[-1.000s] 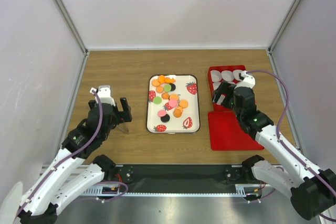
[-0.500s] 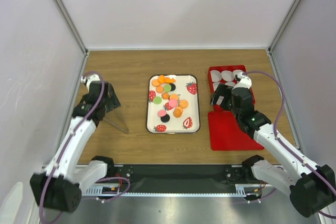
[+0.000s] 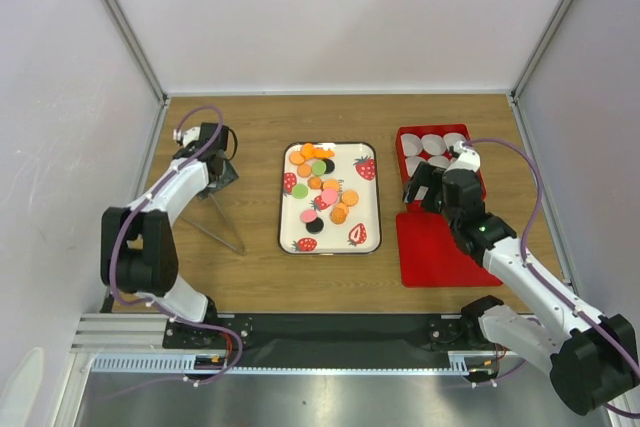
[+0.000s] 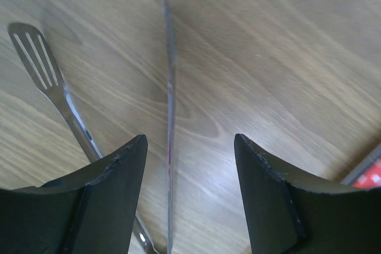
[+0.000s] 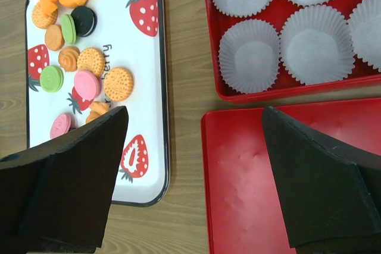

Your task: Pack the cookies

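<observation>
Tongs (image 4: 38, 57) lie beneath left claw (image 4: 189, 141), arm stretched forward, jaws apart.

Lab — white-walled test booth (image 3: 340, 17)

wooden table (image 3: 250, 122) bears tongs (image 4: 36, 57), strawberry tray (image 3: 362, 209), red box (image 5: 208, 28), red lid (image 3: 430, 257).

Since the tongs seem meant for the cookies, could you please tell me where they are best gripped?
Take the tongs across both arms, nearer the joined end where the V narrows, coming down from above. They lie open on the table, so the left claw should probably put one finger outside each arm; closing then squeezes them. Avoid the slotted tip.
</observation>
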`<state>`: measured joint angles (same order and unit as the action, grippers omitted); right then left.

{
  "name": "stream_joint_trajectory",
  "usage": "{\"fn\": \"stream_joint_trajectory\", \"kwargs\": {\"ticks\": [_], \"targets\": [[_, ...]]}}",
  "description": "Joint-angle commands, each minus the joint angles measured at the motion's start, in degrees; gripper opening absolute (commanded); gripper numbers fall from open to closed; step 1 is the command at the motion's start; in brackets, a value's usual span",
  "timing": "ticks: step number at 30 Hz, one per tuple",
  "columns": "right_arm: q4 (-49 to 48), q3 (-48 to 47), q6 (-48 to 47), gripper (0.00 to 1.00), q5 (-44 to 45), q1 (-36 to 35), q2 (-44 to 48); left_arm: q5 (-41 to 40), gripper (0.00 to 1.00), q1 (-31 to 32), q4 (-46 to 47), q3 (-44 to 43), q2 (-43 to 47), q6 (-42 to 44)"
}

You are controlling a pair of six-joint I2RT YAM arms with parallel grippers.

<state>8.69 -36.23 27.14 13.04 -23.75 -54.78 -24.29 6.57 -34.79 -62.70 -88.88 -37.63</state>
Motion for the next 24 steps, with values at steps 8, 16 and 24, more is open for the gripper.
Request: {"fn": "stream_joint_trajectory", "kwargs": {"ticks": [8, 16, 24], "targets": [[-2.80, 0.72, -0.15, 1.00, -2.40, 0.98, -0.41, -0.14, 0.64, -4.02, 3.67, -1.99, -8.32, -3.86], [-2.97, 1.07, -0.07, 0.99, -2.67, 1.42, -1.03, 3.19, 0.44, -5.07, 7.27, -0.85, -12.19, -3.51], [-3.24, 0.98, 0.11, 1.00, -3.11, 1.51, -2.26, 5.75, 0.16, -5.16, 9.47, 0.64, -14.65, -2.98]]}}
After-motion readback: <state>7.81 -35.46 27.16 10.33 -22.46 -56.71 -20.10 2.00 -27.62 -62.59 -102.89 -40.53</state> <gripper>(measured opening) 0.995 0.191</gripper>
